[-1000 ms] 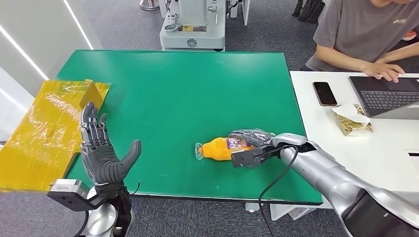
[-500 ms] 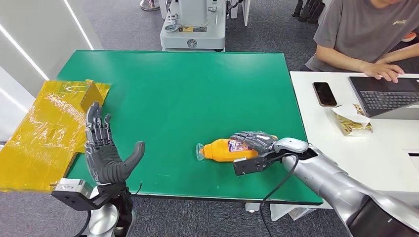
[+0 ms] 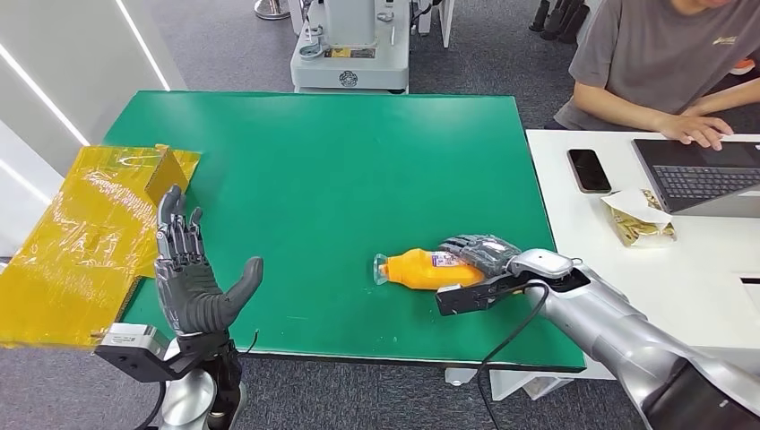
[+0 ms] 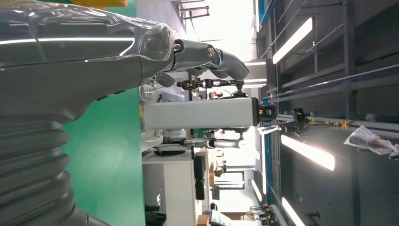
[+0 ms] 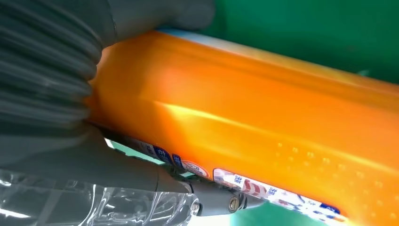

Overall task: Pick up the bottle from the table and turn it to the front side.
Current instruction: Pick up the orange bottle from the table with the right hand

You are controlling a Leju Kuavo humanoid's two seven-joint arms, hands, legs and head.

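Note:
An orange bottle with a clear cap and a printed label lies on its side on the green table, cap pointing left. My right hand grips its label end from above, fingers wrapped over the body. Up close in the right wrist view the orange bottle lies against my right hand. My left hand stands upright above the table's near left edge, palm facing right, fingers spread, holding nothing. The left wrist view has my left hand with its fingers straight.
A yellow plastic-wrapped sheet and a small yellow box lie at the left edge. On a white desk to the right are a phone, a snack bag and a laptop that a seated person types on.
My right hand has drawn the bottle to the right. The left hand has barely moved and stays open.

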